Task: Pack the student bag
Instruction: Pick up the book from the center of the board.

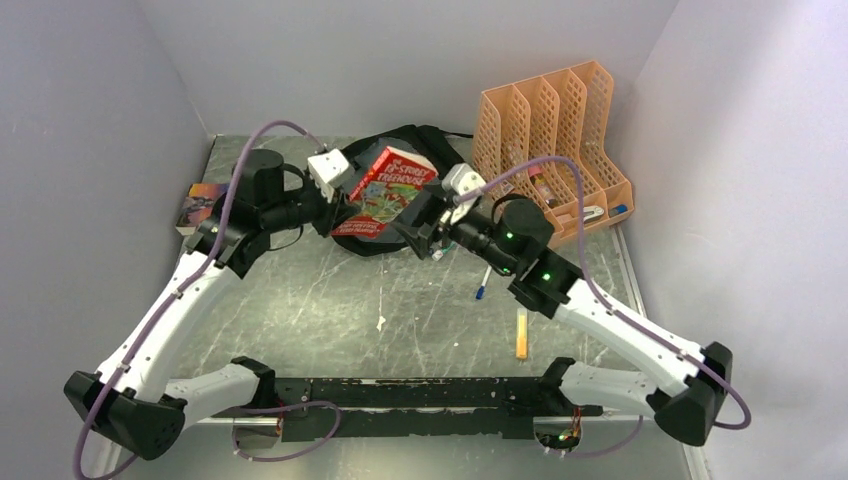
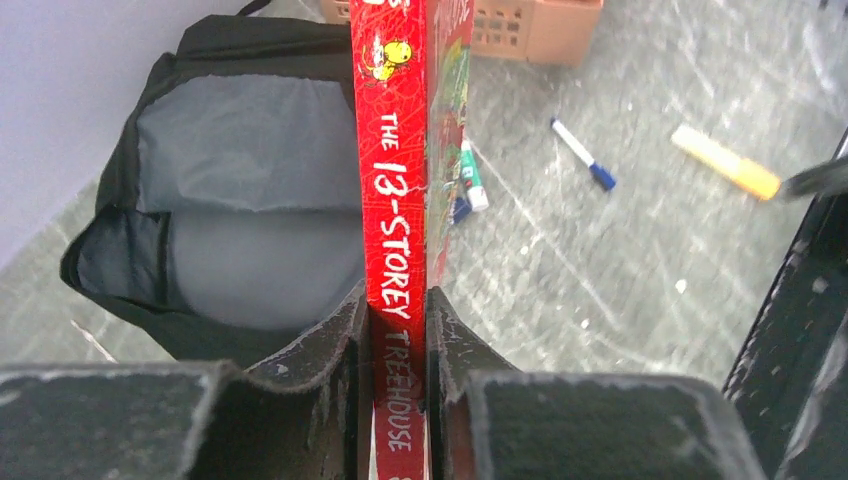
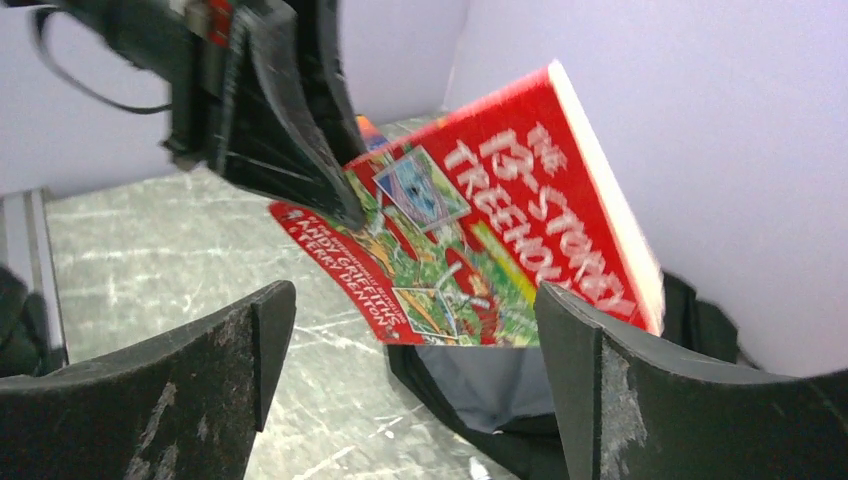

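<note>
The left pincer (image 2: 398,305) is clamped on the spine of a red paperback (image 1: 390,190), "The 13-Storey Treehouse", and holds it tilted above the open mouth of the student bag (image 2: 240,180). The bag lies slumped at the back of the table (image 1: 330,300), next to an orange mesh organiser (image 1: 545,140). The right pincer (image 3: 415,310) hangs just beside the book, jaws wide apart and gripping nothing. 1 blue-capped pen (image 1: 483,285) and 1 orange marker (image 1: 521,333) lie near the right arm.
</note>
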Action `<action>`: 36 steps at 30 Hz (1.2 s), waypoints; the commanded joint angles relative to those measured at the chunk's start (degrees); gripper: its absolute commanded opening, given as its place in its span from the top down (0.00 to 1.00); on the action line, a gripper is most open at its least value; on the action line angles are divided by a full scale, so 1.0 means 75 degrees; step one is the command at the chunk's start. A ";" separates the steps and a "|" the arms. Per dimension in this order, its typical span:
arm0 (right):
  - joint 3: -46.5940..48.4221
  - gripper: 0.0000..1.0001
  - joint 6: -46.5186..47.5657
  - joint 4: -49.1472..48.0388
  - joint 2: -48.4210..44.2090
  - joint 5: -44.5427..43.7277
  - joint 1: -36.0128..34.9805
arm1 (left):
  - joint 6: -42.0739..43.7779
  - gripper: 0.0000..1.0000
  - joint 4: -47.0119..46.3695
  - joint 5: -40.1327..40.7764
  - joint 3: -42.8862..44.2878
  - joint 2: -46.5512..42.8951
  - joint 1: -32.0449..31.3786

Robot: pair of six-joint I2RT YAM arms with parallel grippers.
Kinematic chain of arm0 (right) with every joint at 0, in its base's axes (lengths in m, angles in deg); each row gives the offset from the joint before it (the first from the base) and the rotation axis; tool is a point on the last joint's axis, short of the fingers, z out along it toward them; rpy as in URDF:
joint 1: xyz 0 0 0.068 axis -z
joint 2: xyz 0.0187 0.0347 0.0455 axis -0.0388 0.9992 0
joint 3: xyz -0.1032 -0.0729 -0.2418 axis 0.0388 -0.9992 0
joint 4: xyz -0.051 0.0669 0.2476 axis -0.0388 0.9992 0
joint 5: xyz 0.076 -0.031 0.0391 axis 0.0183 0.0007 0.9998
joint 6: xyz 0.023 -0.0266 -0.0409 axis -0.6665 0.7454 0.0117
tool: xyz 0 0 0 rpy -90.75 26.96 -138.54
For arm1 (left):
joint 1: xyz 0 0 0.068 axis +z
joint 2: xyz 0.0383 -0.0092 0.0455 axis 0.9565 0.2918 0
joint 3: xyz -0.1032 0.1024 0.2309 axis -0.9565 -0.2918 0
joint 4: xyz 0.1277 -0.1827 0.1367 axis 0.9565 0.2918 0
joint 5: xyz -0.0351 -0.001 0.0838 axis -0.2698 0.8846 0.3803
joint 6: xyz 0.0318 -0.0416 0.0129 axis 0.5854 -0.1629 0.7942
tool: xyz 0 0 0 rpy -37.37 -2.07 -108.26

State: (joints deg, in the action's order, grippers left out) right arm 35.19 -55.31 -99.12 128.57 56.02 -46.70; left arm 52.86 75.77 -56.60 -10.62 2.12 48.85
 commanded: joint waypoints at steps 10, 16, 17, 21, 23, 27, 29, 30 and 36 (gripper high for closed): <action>0.0776 0.06 0.2901 0.2735 -0.0908 0.2361 0.0015 | 0.5166 0.95 0.0277 -0.1339 -0.0835 -0.1317 -0.0296; 0.1300 0.06 0.3225 0.3246 -0.0278 0.2667 0.0008 | 0.5944 0.95 0.1002 -0.2297 -0.0887 -0.1470 -0.0441; 0.1352 0.06 0.3260 0.3270 -0.0218 0.2709 0.0008 | 0.5996 0.95 0.1050 -0.2249 -0.0888 -0.1485 -0.0469; 0.1458 0.08 0.3436 0.3568 0.0079 0.3024 0.0011 | 0.6119 0.95 0.1159 -0.2202 -0.0896 -0.1503 -0.0547; 0.1631 0.12 0.3588 0.4139 0.0338 0.3260 0.0009 | 0.6154 0.95 0.1210 -0.2264 -0.0880 -0.1462 -0.0571; 0.1792 0.19 0.3546 0.4522 0.0759 0.3415 0.0008 | 0.5892 0.95 0.1021 -0.2282 -0.0884 -0.1417 -0.0613; 0.1793 0.33 0.3458 0.4481 0.0885 0.3391 0.0024 | 0.5877 0.95 0.1029 -0.2466 -0.0863 -0.1396 -0.0630; 0.1777 0.42 0.3399 0.4425 0.0930 0.3331 0.0027 | 0.5854 0.95 0.0971 -0.2514 -0.0875 -0.1410 -0.0641; 0.1595 0.69 0.3250 0.4156 0.0829 0.3382 0.0148 | 0.5587 0.80 0.0659 -0.2417 -0.1010 -0.1479 -0.0663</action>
State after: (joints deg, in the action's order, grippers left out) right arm 47.19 -30.09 -67.05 135.93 80.02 -46.42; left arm 95.50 86.55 -71.07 -18.16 -7.96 44.61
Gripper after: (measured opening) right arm 0.386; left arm 0.220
